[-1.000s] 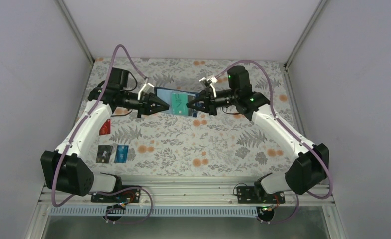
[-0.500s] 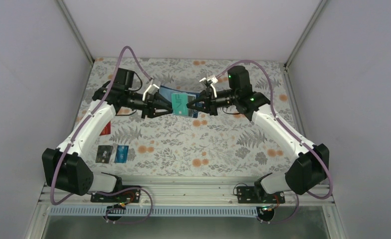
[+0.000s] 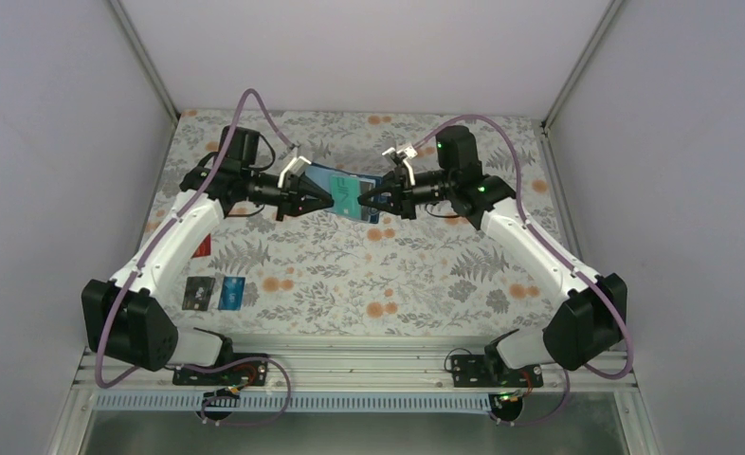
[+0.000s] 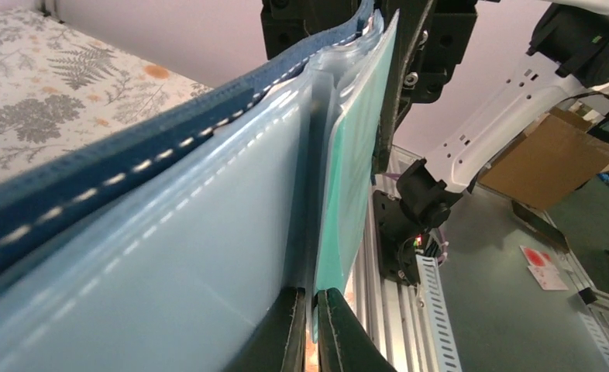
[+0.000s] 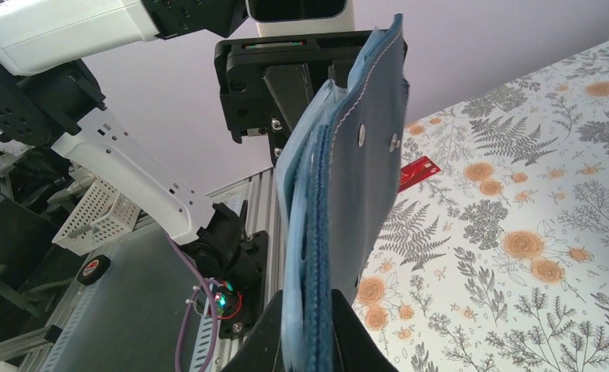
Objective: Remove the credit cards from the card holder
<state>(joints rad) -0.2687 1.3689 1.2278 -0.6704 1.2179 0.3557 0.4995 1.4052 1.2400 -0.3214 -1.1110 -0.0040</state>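
My left tool (image 3: 328, 202), reaching toward 3 o'clock, pinches the teal card (image 4: 356, 155); my right tool (image 3: 365, 201), toward 9 o'clock, clamps the card holder (image 5: 363, 155).

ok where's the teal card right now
In the top view the teal card sits in the card holder, held up over the table's far middle between the left gripper and right gripper.

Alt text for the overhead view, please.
The right gripper holds a blue card holder above the floral table while the left gripper pinches its teal card. A red card, black card and blue card lie by the left arm.
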